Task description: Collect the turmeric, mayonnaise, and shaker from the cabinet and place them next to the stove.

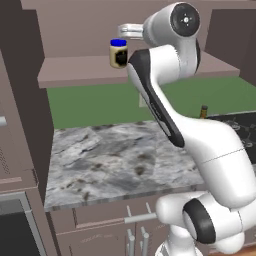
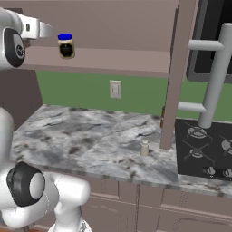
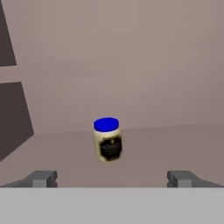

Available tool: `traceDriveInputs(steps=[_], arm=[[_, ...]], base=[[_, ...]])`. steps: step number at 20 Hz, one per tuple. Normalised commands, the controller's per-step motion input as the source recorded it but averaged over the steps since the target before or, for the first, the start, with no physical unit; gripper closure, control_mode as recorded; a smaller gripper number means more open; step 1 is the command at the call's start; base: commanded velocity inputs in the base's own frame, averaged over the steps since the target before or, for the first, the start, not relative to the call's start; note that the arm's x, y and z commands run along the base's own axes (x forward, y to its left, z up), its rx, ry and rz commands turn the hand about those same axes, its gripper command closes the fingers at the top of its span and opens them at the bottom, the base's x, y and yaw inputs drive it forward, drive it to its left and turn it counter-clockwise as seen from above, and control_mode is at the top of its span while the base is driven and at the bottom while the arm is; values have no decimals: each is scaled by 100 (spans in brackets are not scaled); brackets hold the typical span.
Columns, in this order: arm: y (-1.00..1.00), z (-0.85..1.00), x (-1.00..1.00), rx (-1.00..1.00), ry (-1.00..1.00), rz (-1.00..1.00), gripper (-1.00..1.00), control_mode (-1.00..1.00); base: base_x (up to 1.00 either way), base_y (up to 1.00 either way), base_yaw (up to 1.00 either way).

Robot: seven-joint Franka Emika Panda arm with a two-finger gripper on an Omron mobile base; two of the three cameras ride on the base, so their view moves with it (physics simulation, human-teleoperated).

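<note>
Mayonnaise jar [image 3: 107, 140]: upright on cabinet shelf [image 1: 80, 70], blue lid on; gripper [image 3: 112, 178]: fingers spread wide, holding nothing, short of jar; shaker [image 2: 144, 147]: on counter [image 2: 90, 140] beside stove [image 2: 204, 149].

**Arm raised to the cabinet shelf**

The mayonnaise [image 1: 118, 53] stands upright on the cabinet [image 1: 75, 70] shelf board. The gripper [image 1: 125, 31] is raised just beside its blue lid, apart from it. Below lies the marbled tabletop [image 1: 110, 160]; the turmeric [image 1: 203, 111] peeks out by the stove [image 1: 240, 127].
</note>
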Motion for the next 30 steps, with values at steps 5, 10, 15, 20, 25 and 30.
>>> traceDriveInputs(steps=[5,10,15,20,25,30], arm=[[0,-8,52,5,0,3,-100,-100],[0,-8,45,5,0,4,-100,-100],[0,-7,45,4,0,4,-100,-100],[-1,0,35,0,1,1,-100,-100],[0,0,28,-5,4,0,-100,-100],[0,-5,25,-3,1,0,-100,-100]], base=[[0,0,0],[0,0,0],[0,0,0],[0,0,0],[0,0,0],[0,0,0]])
